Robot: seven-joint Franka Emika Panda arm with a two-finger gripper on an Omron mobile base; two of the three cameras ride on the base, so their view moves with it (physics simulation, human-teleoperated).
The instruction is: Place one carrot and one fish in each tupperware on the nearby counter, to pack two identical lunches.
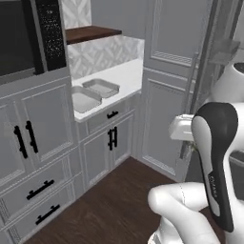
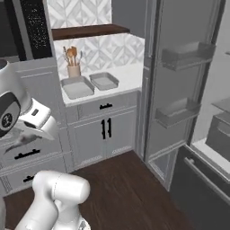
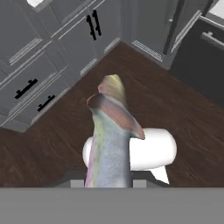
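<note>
Fish [image 3: 109, 140] clamped between fingers of gripper [image 3: 109, 181], carried in air over dark wood floor [image 3: 183, 109]; jaws closed tight on body, fingertips visible on either side of it; long axis in hand view runs 6 to 12 o'clock, tapered end toward 12, tilting slightly to 1. Two tupperware trays [image 1: 85, 100] [image 1: 101, 87] sit side by side on white counter [image 1: 126, 71], both appear empty; carrots unseen. Judgement: task early; first fish in transit, no tray filled; second fish and both carrots outstanding.
</note>
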